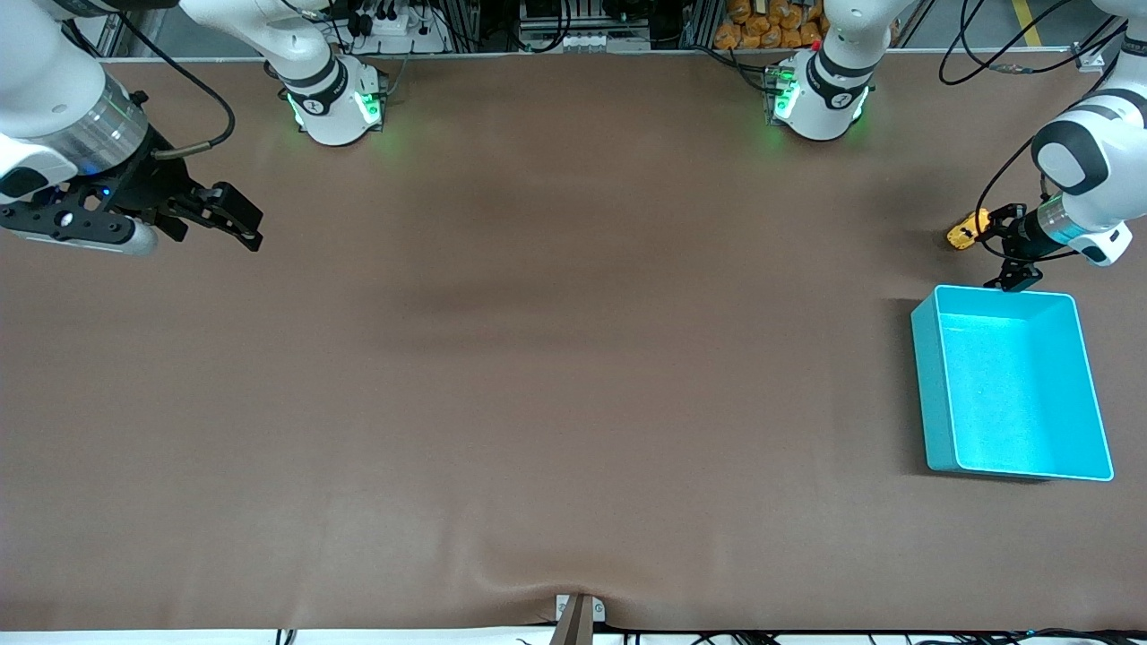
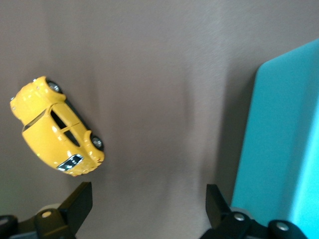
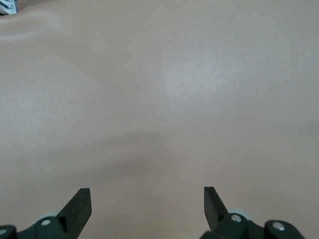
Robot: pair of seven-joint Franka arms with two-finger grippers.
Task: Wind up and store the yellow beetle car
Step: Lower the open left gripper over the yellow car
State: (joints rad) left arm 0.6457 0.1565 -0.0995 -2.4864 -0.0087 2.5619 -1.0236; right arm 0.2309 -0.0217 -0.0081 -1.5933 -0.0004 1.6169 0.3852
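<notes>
The yellow beetle car (image 1: 966, 233) sits on the brown table at the left arm's end, a little farther from the front camera than the teal bin (image 1: 932, 385). My left gripper (image 1: 1010, 247) is open and empty, low over the table between the car and the bin's rim. In the left wrist view the car (image 2: 55, 129) lies just off one open fingertip (image 2: 79, 201), outside the jaws, and the bin's wall (image 2: 279, 149) is by the other. My right gripper (image 1: 235, 218) is open and empty, waiting over bare table at the right arm's end; its wrist view (image 3: 147, 204) shows tablecloth and a bit of metal bracket in the top left corner.
The teal bin holds nothing. The two arm bases (image 1: 336, 103) (image 1: 817, 94) stand along the table's edge farthest from the front camera. A fold in the tablecloth (image 1: 538, 587) lies at the edge nearest the front camera.
</notes>
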